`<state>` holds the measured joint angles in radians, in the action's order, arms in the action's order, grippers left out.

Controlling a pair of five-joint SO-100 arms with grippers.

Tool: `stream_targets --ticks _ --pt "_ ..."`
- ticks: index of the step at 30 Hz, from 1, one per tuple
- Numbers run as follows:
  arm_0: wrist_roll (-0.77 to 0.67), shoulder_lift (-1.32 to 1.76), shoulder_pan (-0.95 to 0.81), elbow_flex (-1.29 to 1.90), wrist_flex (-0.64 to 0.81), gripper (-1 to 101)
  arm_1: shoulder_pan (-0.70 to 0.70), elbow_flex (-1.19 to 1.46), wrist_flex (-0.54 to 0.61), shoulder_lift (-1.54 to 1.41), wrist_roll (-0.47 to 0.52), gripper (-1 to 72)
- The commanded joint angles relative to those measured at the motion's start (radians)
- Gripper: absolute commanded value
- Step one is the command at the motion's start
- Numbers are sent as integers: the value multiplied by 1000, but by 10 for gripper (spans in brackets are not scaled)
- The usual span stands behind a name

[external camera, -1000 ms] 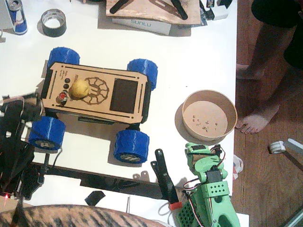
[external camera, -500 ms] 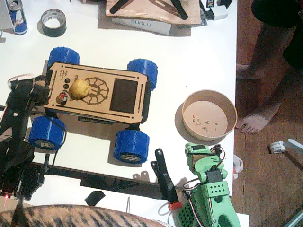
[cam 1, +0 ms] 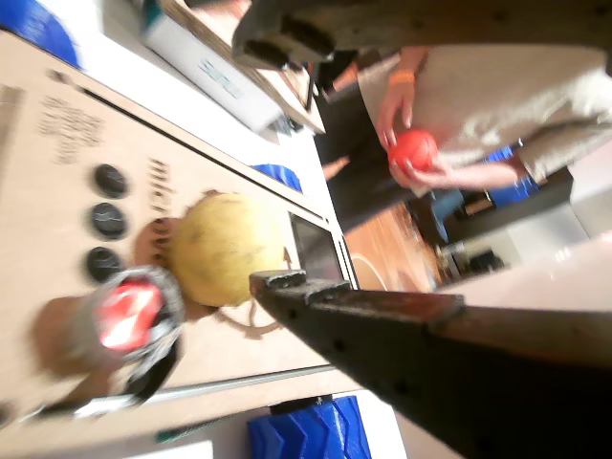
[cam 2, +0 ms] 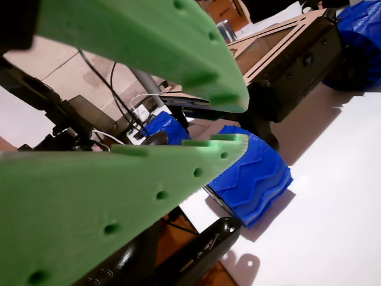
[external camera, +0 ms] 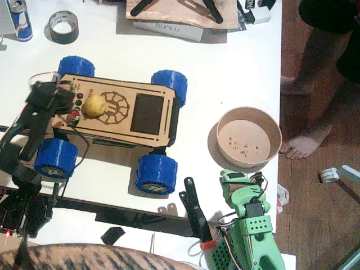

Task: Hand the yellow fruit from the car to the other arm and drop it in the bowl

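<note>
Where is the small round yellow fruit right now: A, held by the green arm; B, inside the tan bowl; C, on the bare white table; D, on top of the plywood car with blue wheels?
D: the small round yellow fruit sits on the plywood car, over its engraved gear logo.

A home hobby workbench: a white table (external camera: pixel 236 84) on a wood floor (external camera: pixel 315 225), cluttered with a tape roll (external camera: pixel 63 26), a drink can (external camera: pixel 21 19), a cardboard box (external camera: pixel 169 29) and plywood sheets (external camera: pixel 180 11). A barefoot person (external camera: pixel 306 143) stands beside it; another person (cam 1: pixel 449 115) stands behind.
</note>
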<state>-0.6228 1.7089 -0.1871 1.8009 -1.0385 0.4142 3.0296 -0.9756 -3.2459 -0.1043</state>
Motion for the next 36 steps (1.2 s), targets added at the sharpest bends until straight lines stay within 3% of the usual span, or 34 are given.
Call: stream_targets --ticks 1,14,16,18,36 --pt "11 -67 -48 -117 15 267 3 -38 23 -5 12 0" --pt "3 -161 -107 -158 -2 347 -8 -52 20 -5 15 0" --pt "11 -161 -107 -158 -5 520 -8 -54 15 -5 15 0" --pt "11 -167 -107 -158 -14 601 -8 -55 12 -5 15 0" --pt "12 -301 -97 -160 48 572 -9 -55 6 -5 15 0"
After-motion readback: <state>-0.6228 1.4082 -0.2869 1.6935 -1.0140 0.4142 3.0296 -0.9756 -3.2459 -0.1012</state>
